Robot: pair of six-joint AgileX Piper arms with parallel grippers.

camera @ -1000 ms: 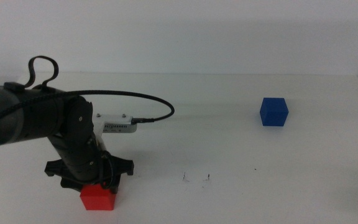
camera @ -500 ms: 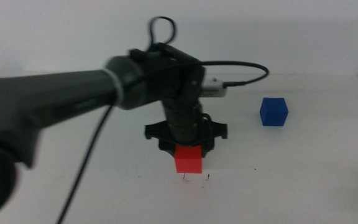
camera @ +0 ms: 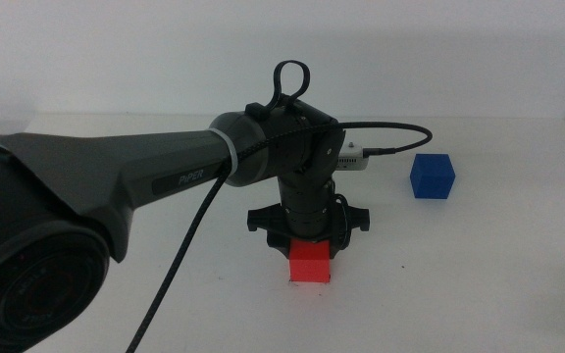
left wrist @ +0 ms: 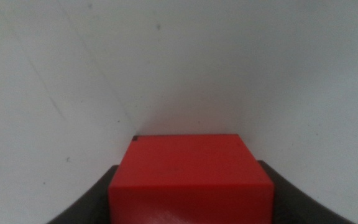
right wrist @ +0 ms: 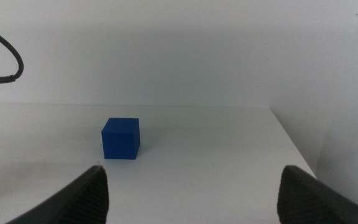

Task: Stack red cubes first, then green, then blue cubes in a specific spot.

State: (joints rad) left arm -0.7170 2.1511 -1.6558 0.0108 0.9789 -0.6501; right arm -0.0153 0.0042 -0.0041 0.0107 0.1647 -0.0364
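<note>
Gripping the red cube (camera: 311,265) with the left gripper (camera: 308,241), jaws clamped on its two opposite sides, as seen in the left wrist view, where the dark jaws are hugging the cube's flanks. Reaching in over the middle of the white table (camera: 479,284) and holding the cube low at the near centre, at or just above the surface; not possible to tell from here whether the underside is touching. Looking for the two small black ticks of the target spot and not finding them: probably hidden under or behind the cube.

Probably placing the first block of the stack, so aiming for a clean foundation. Bringing it straight down with the faces square, not tilting, until the whole base is resting flat. Only then parting the jaws, and only slightly, so as not to nudge the cube sideways. Lifting straight up afterwards, avoiding any drag on the top edges, since the later blocks are depending on this one sitting true.

Waiting off to the side with the right gripper (right wrist: 191,193), jaws spread wide and holding nothing, facing the blue cube (right wrist: 120,138), which is sitting alone far back on the right, well apart from the red one. Not seeing a green cube in any view.
</note>
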